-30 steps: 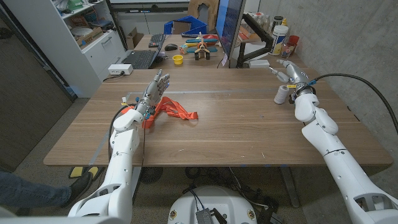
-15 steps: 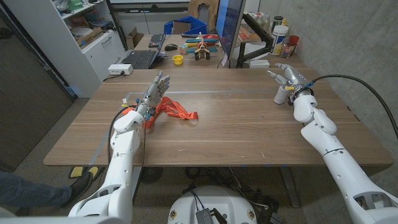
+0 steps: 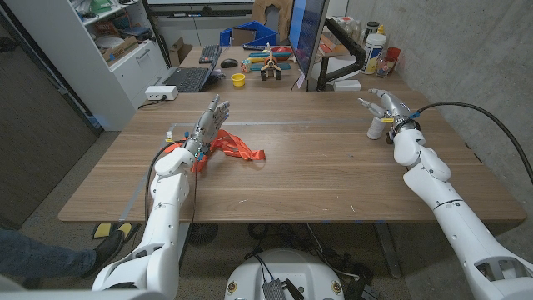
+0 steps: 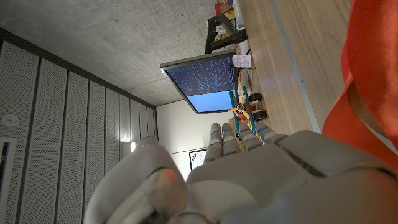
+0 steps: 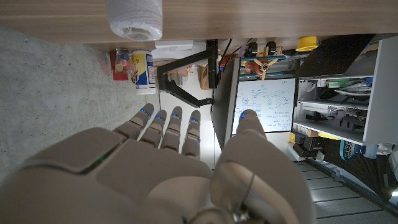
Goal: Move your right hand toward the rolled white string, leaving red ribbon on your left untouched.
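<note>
Slightly nearer the string (image 3: 376,129) by the worktop's (image 3: 316,167) far right corner, the right hand (image 3: 388,108) hovers, fingers spread, ready to grasp; the left hand (image 3: 208,122), fingers apart, spares the ribbon (image 3: 237,148).

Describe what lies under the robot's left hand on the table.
The red ribbon lies loosely on the wooden table beside and beneath the left hand; the part under the hand and wrist is covered.
</note>
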Available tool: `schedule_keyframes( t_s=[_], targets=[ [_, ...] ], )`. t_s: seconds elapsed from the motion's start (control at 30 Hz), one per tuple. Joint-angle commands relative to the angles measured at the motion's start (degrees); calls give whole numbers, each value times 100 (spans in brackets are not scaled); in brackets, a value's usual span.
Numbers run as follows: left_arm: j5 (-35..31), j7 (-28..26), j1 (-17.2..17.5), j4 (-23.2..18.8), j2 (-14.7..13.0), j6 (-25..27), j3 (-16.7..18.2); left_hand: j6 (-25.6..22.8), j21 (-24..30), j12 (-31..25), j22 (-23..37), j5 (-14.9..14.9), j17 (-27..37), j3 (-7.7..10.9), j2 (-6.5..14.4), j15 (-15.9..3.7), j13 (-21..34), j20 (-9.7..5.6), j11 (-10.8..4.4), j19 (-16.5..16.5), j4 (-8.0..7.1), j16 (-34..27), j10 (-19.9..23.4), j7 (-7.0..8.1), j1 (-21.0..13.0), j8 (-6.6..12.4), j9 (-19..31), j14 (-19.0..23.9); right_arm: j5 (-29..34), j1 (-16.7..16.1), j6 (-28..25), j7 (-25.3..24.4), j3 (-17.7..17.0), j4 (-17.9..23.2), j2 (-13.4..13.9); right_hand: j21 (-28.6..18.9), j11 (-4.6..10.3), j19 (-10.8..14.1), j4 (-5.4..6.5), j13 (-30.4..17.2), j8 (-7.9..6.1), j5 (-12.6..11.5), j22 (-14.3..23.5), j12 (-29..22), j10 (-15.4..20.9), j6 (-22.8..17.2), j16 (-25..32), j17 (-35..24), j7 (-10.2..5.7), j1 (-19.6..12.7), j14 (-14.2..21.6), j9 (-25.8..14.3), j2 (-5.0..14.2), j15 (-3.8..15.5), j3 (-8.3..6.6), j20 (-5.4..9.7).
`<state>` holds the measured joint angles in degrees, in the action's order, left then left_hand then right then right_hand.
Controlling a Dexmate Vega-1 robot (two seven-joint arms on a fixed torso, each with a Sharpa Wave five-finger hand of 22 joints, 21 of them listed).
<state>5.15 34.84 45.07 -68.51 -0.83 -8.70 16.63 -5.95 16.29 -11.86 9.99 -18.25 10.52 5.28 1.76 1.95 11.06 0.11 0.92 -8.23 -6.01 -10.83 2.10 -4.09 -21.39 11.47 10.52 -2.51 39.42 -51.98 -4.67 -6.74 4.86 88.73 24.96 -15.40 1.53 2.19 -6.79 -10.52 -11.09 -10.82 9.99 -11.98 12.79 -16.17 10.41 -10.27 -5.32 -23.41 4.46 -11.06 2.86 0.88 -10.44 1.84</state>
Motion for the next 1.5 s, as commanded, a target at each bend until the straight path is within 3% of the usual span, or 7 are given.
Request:
schedule_keyframes(
  t_s=[0.03,1.5],
  targets=[
    [-14,18,-60,98,15,-9,36,-71,-27,-22,33,-33,15,-35,18,-7,12,10,13,-25,-6,-26,65,3,-26,35,29,2,60,110,-93,35,117,-142,37,28,2,23,-14,-25,-45,-44,25,-38,54,-92,52,-7,-29,-12,55,-11,-75,-17,30,-36],
    [-71,107,-218,414,-16,-107,116,-166,-94,-22,36,-25,15,-74,39,-18,12,18,-11,-2,-3,-27,85,35,-38,51,30,21,28,288,-178,-53,340,-501,38,113,39,69,-19,-28,-63,-79,29,-48,67,-176,39,-9,-88,-15,75,-12,-83,-79,46,-65]
  ],
)
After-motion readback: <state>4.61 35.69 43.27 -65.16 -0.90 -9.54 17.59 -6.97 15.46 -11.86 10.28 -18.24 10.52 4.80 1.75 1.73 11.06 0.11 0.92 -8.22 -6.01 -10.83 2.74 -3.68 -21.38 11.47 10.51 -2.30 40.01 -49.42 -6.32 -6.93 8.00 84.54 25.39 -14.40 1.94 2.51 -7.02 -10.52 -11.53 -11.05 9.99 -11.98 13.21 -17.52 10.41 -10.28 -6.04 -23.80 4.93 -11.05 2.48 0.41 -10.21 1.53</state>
